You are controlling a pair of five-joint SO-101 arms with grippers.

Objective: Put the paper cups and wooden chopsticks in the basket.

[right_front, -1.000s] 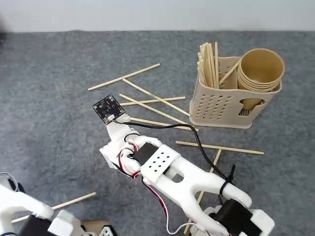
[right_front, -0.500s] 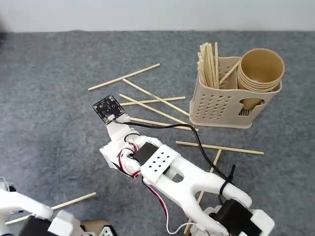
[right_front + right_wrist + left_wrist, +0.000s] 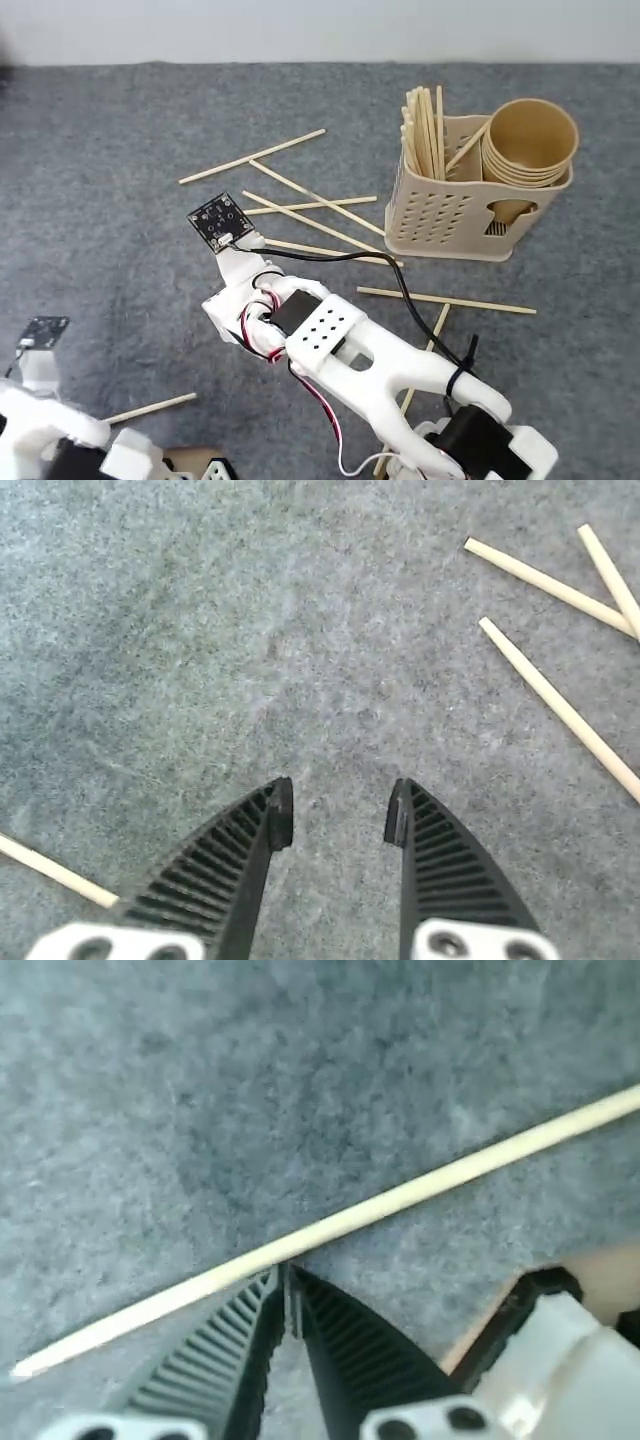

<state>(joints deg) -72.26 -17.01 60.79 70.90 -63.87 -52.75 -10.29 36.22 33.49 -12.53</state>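
Above carpet (image 3: 250,1090), left tool (image 3: 287,1282) closed touching chopstick (image 3: 400,1200), right tool (image 3: 340,815) parted.

Tan paper cups (image 3: 530,140) sit nested upright in the beige perforated basket (image 3: 450,215). A bundle of chopsticks (image 3: 424,130) stands in the next compartment. Loose chopsticks (image 3: 310,212) lie scattered flat nearby, and a lone chopstick (image 3: 150,408) lies well apart.

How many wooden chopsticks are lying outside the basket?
8 wooden chopsticks: five beside the beige plastic basket, two before it, one at the left gripper. More may be hidden.
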